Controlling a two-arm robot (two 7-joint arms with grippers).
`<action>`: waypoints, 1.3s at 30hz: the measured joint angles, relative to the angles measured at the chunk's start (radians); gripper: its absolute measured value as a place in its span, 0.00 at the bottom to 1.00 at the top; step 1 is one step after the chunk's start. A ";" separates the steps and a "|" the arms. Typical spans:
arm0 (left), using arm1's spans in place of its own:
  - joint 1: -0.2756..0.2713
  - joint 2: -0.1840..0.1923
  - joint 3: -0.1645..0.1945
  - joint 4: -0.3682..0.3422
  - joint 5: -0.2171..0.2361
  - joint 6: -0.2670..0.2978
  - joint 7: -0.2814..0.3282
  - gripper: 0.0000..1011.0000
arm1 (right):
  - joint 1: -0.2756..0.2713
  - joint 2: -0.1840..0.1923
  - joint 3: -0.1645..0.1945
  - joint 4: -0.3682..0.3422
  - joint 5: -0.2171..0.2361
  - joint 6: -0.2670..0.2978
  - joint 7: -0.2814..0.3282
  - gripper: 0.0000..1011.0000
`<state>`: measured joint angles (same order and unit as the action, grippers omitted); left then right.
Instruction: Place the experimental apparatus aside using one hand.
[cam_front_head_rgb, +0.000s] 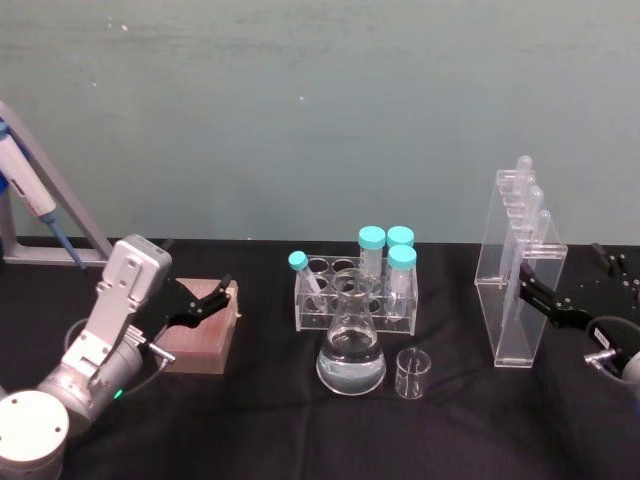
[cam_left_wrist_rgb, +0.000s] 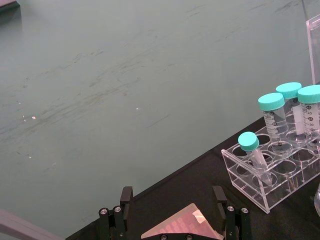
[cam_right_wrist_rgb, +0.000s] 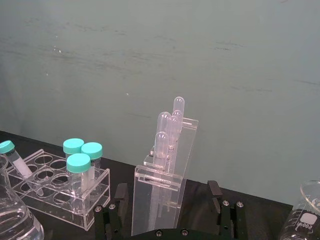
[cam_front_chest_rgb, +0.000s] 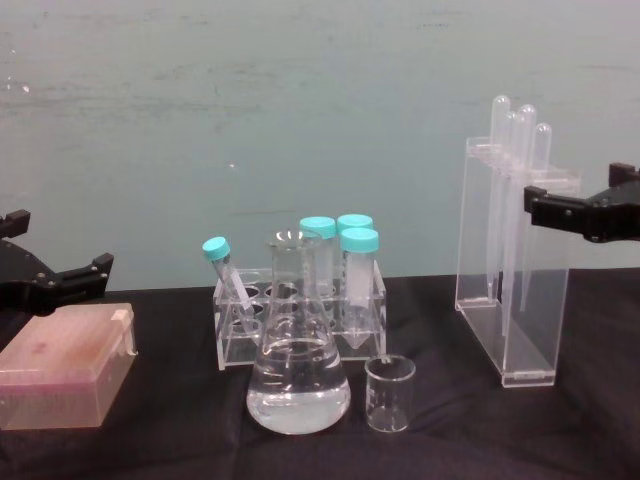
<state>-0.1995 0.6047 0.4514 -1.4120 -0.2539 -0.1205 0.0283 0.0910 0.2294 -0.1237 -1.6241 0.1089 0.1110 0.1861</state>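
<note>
Right gripper (cam_right_wrist_rgb: 167, 194) gapes near upright stand (cam_right_wrist_rgb: 155, 205), pipettes (cam_right_wrist_rgb: 169, 127) apparently bulb-up.

Clear gap between beaker (cam_front_head_rgb: 413, 374) and stand (cam_front_head_rgb: 517, 290)

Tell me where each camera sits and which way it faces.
Head: up high, looking forward and down; both arms show, left gripper by the pink box, right gripper by the pipette stand.
Chest: low, looking across at the flask; gripper tips at both edges.
Left wrist: behind its open fingers, facing the tube rack.
Right wrist: behind its open fingers, facing the pipette stand.
Shared: head and chest both see the beaker.
</note>
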 joint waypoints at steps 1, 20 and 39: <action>0.000 0.000 0.000 0.000 0.000 0.000 0.000 0.99 | 0.000 0.000 0.000 0.000 0.000 0.000 0.000 0.99; 0.000 0.000 0.000 0.000 0.000 0.000 0.000 0.99 | -0.002 -0.010 0.001 -0.003 -0.004 0.001 -0.007 0.99; 0.000 0.000 0.000 0.000 0.000 0.000 0.000 0.99 | -0.001 -0.044 -0.004 -0.004 -0.031 -0.004 -0.040 0.99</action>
<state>-0.1996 0.6047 0.4514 -1.4120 -0.2540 -0.1205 0.0283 0.0898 0.1854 -0.1275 -1.6280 0.0780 0.1065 0.1457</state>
